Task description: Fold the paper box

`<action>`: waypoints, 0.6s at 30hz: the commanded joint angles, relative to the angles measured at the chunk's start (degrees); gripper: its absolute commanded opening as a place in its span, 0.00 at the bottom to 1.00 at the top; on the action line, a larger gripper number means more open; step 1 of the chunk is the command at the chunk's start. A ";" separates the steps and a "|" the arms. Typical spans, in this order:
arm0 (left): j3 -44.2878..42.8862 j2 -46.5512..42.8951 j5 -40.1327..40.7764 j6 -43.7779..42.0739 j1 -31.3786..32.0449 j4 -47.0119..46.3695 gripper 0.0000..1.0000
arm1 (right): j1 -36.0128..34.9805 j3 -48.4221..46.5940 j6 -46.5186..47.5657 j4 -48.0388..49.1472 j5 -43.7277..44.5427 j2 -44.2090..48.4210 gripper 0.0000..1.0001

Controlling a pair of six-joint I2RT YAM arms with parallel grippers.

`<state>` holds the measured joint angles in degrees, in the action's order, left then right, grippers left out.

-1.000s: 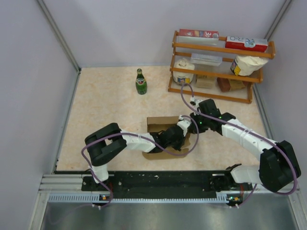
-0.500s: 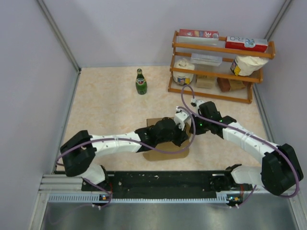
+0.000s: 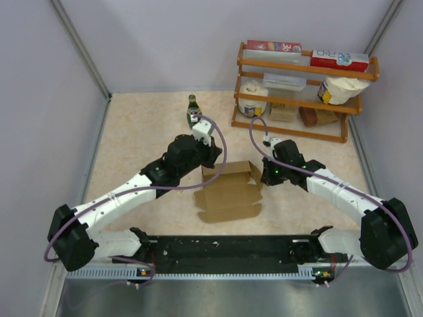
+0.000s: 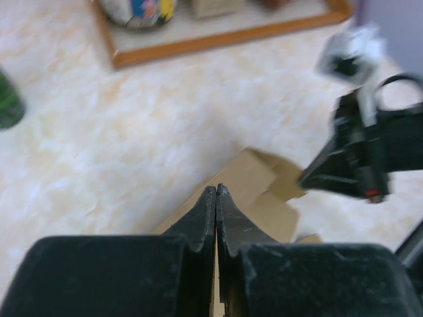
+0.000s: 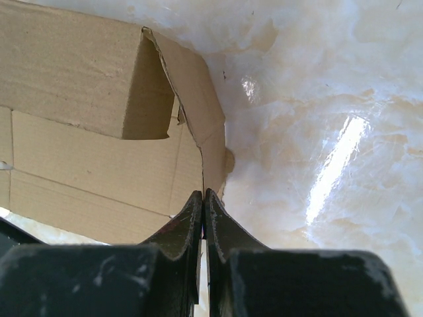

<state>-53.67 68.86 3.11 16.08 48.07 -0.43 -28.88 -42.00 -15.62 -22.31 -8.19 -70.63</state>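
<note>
The paper box [image 3: 228, 196] is a brown die-cut sheet lying mostly flat, with its back panel and right flap standing up. My left gripper [image 3: 210, 157] is shut and empty, raised over the sheet's back left corner. In the left wrist view its tips [image 4: 216, 189] hover above the cardboard [image 4: 250, 173]. My right gripper [image 3: 266, 174] is shut at the sheet's right edge. In the right wrist view its tips [image 5: 203, 193] meet the lower edge of the raised right flap [image 5: 198, 112]; whether cardboard is pinched is unclear.
A green bottle [image 3: 192, 104] stands just behind my left wrist and shows at the left edge of the left wrist view [image 4: 6, 102]. A wooden rack [image 3: 301, 96] with printed cartons and bags stands at the back right. My right arm [image 4: 363, 155] shows beside the box.
My left arm has swung off the box toward the back left and lifted, uncovering the sheet. The back panel now stands up. My right gripper has stayed at the right flap.
</note>
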 commanded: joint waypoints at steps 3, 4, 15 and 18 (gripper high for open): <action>3.48 1.62 1.28 -3.68 -2.46 7.37 0.00 | -0.82 -0.45 -0.20 1.47 -0.08 0.93 0.00; 3.75 1.98 1.28 -3.68 -2.46 7.54 0.00 | -0.82 -0.54 -0.20 1.39 -0.08 1.02 0.00; 4.89 5.93 0.76 -3.68 -2.55 9.21 0.00 | -1.00 -2.21 -0.03 0.25 -0.69 0.50 0.00; 5.68 6.55 0.05 -3.42 -2.46 9.04 0.00 | -1.09 -3.09 0.06 -0.37 -1.39 0.49 0.00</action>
<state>-48.90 74.56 4.08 13.30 45.54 9.04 -29.15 -42.06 -15.62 -22.37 -8.36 -70.63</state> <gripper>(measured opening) 0.009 0.007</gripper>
